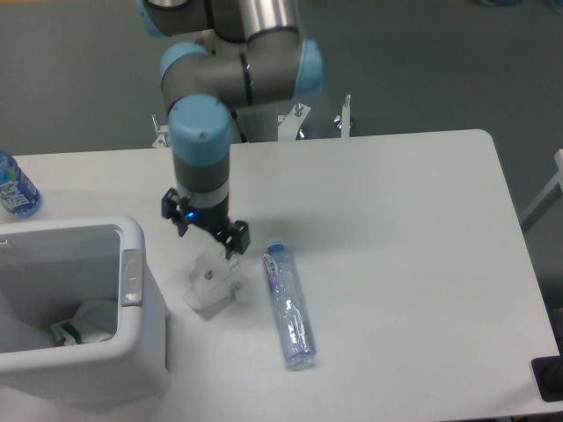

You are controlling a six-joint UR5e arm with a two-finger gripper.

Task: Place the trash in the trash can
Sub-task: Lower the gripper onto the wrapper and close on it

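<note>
A crumpled white-clear plastic wrapper lies on the white table, just right of the trash can. My gripper hangs directly over the wrapper's upper edge, its two black fingers spread open with nothing between them. To the right of the wrapper lies the flattened clear bottle with a red-blue label, lengthwise toward the front edge. The trash can, a big white rectangular bin with a thick rim and a grey tab, stands at the front left and holds some white rubbish inside.
An upright blue-labelled water bottle stands at the far left edge behind the bin. The arm's base and mounting bracket sit behind the table's back edge. A dark object shows at the front right corner.
</note>
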